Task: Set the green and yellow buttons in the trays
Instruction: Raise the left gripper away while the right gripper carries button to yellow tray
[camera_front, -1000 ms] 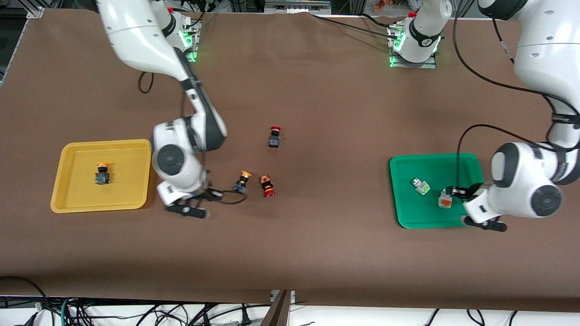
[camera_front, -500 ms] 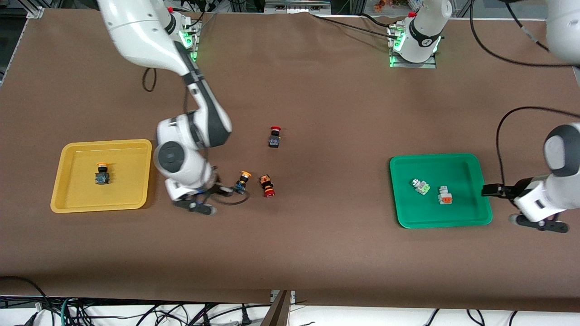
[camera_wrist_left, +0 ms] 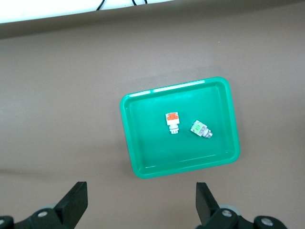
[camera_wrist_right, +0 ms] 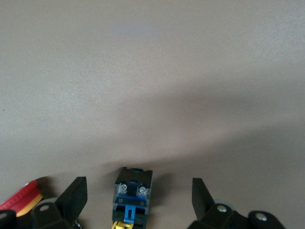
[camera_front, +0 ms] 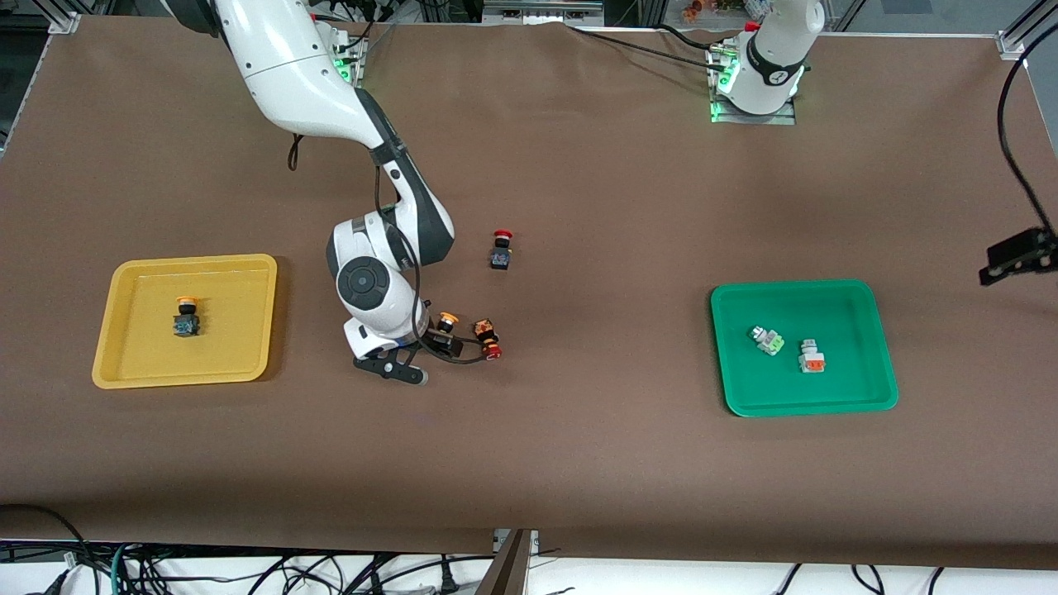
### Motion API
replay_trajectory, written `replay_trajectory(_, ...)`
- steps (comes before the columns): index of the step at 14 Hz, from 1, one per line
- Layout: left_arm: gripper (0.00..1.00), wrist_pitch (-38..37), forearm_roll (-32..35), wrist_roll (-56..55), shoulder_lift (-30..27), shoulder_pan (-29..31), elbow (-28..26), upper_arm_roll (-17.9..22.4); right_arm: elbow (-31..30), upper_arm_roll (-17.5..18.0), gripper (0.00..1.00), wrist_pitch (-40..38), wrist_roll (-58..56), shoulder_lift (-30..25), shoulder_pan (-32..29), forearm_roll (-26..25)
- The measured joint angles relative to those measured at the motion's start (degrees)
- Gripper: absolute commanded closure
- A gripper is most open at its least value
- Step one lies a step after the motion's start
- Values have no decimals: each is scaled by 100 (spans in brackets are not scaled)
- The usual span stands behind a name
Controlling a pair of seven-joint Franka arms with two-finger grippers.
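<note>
A yellow-capped button (camera_front: 447, 320) with a black-blue body lies mid-table. My right gripper (camera_front: 440, 336) is low over it, open, and the body (camera_wrist_right: 133, 196) sits between the fingers (camera_wrist_right: 73, 196) untouched. A second yellow-capped button (camera_front: 187, 317) lies in the yellow tray (camera_front: 235, 339). The green tray (camera_front: 851, 376) holds a white button with a green part (camera_front: 768, 340) and one with an orange part (camera_front: 811, 358). My left gripper (camera_front: 1018, 253) is open and empty, high over the table edge beside the green tray (camera_wrist_left: 143, 160), where both white buttons (camera_wrist_left: 172, 121) show.
A red-capped black switch (camera_front: 488, 340) lies right beside the yellow-capped button toward the left arm's end; its red cap (camera_wrist_right: 21, 200) shows by my right finger. Another red-capped switch (camera_front: 501, 249) stands farther from the camera. Cables hang off the right wrist.
My right gripper slid along the table toward the mid-table yellow button and now straddles it. My left arm lifted away from the green tray, leaving the orange-part button there.
</note>
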Motion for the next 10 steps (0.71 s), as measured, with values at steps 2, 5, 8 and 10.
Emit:
replay_trajectory(2, 0, -1, -4, -6, -41, 4, -91, 6, -7, 3, 74, -12, -1, 15, 3, 0)
replay_trajectory(5, 0, -153, -26, -117, -23, 31, -155, 13, -45, 11, 77, -11, -2, 52, 28, -1)
replay_trajectory(8, 0, -615, -113, -336, -91, 34, -154, 12, -45, 10, 100, -11, -10, 52, 43, -2)
replay_trajectory(10, 0, -753, -200, -515, -142, 33, -155, 10, -45, 10, 100, -11, -40, 52, 43, -2)
